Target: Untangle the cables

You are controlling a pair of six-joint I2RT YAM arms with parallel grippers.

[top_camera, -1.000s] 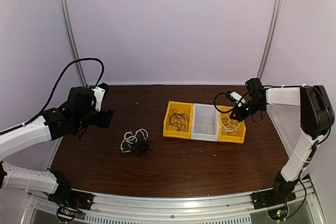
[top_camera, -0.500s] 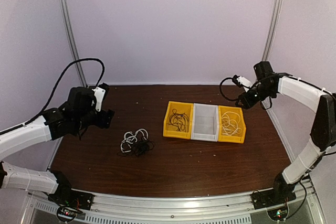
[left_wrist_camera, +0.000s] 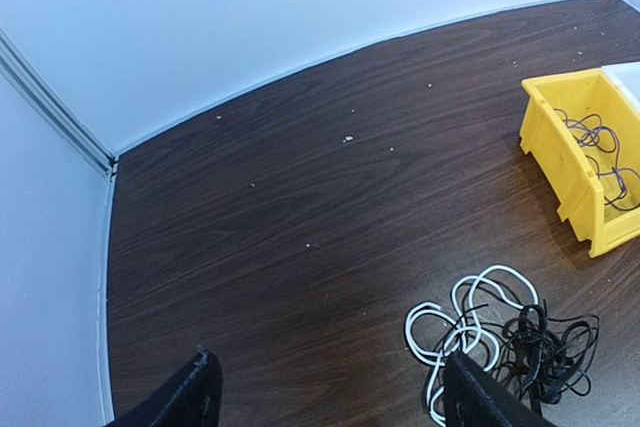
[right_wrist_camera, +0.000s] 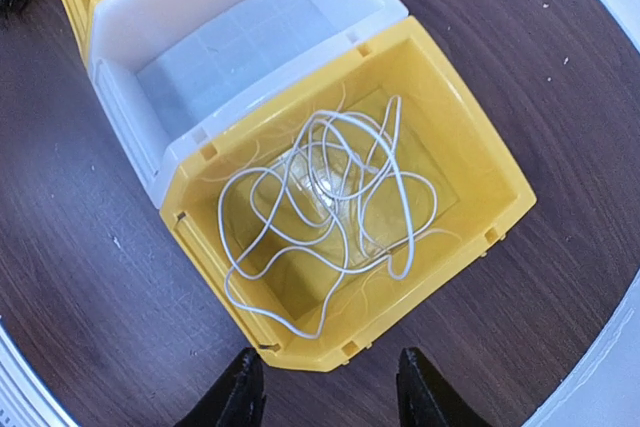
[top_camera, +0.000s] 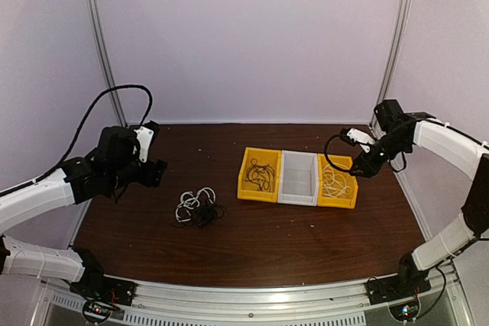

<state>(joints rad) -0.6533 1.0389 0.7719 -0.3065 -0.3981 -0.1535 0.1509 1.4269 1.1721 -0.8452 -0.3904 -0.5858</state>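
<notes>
A tangle of white and black cables (top_camera: pixel 198 207) lies on the brown table, also in the left wrist view (left_wrist_camera: pixel 500 339) at the lower right. My left gripper (top_camera: pixel 153 169) is open and empty, above the table to the left of the tangle; its fingers (left_wrist_camera: pixel 190 402) frame bare table. A white cable (right_wrist_camera: pixel 330 207) lies coiled in the right yellow bin (right_wrist_camera: pixel 470 147). A dark cable (top_camera: pixel 260 174) lies in the left yellow bin (top_camera: pixel 246 185). My right gripper (top_camera: pixel 365 164) is open and empty, just right of the right yellow bin (top_camera: pixel 341 201).
A white bin (top_camera: pixel 298 177) stands between the two yellow bins, nothing inside it (right_wrist_camera: pixel 230 47). The booth's back wall (left_wrist_camera: pixel 250 7) and an upright rail (top_camera: pixel 99 43) bound the table's far left.
My right arm rose and moved a little to the right, ending beside the right yellow bin. The left arm has not moved.
</notes>
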